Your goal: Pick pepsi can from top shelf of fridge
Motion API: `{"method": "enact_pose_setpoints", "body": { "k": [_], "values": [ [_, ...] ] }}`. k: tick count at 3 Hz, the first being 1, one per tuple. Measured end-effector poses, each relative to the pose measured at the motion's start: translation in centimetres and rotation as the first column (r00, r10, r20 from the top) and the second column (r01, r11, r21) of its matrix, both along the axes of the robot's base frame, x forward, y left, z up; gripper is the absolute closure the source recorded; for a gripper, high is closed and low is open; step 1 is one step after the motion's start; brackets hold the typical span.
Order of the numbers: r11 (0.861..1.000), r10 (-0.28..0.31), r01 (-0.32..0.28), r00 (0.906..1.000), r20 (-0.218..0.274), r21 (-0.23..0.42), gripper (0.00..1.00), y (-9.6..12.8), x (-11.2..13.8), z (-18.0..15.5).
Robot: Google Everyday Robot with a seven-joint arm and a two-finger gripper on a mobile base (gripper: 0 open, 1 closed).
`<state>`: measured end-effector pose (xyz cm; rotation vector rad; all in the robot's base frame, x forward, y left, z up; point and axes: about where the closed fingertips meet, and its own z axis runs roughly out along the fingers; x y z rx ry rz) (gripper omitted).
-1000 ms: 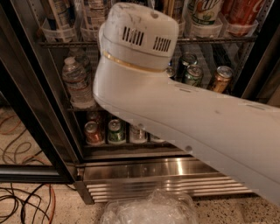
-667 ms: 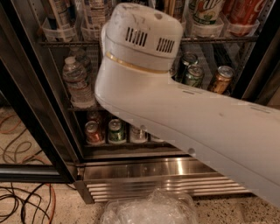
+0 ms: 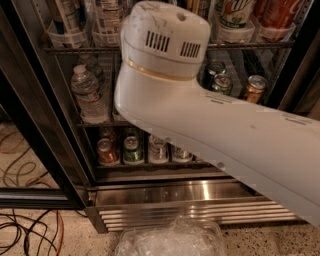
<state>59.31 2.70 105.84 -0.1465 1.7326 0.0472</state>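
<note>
My white arm (image 3: 215,125) crosses the view from the lower right, and its round vented wrist housing (image 3: 167,42) covers the middle of the fridge (image 3: 175,197). The gripper is not in view; it lies beyond the housing, toward the top shelf (image 3: 80,50). That shelf is a wire rack with clear cup holders holding cans: a green and white can (image 3: 235,15) and a red Coca-Cola can (image 3: 277,15) at the right, and other cans (image 3: 65,20) at the left. I cannot make out the pepsi can; the housing hides the shelf's middle.
A water bottle (image 3: 87,95) stands on the middle shelf at left, with cans (image 3: 255,87) at right. More cans (image 3: 132,150) line the bottom shelf. The black door frame (image 3: 40,125) is at left. Cables (image 3: 25,230) and a clear plastic container (image 3: 170,240) lie on the floor.
The arm's wrist housing has shifted slightly to the right and up in front of the shelves. Nothing else has moved.
</note>
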Motion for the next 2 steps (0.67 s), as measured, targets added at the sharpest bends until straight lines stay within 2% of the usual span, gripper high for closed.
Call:
{"method": "enact_pose_setpoints", "body": {
  "k": [1, 2],
  "values": [
    [1.000, -0.006, 0.006, 0.9989, 0.047, 0.000, 0.46, -0.4, 0.5, 1.7],
    [1.000, -0.014, 0.012, 0.9980, 0.062, 0.021, 0.47, -0.7, 1.5, 2.2]
  ]
}}
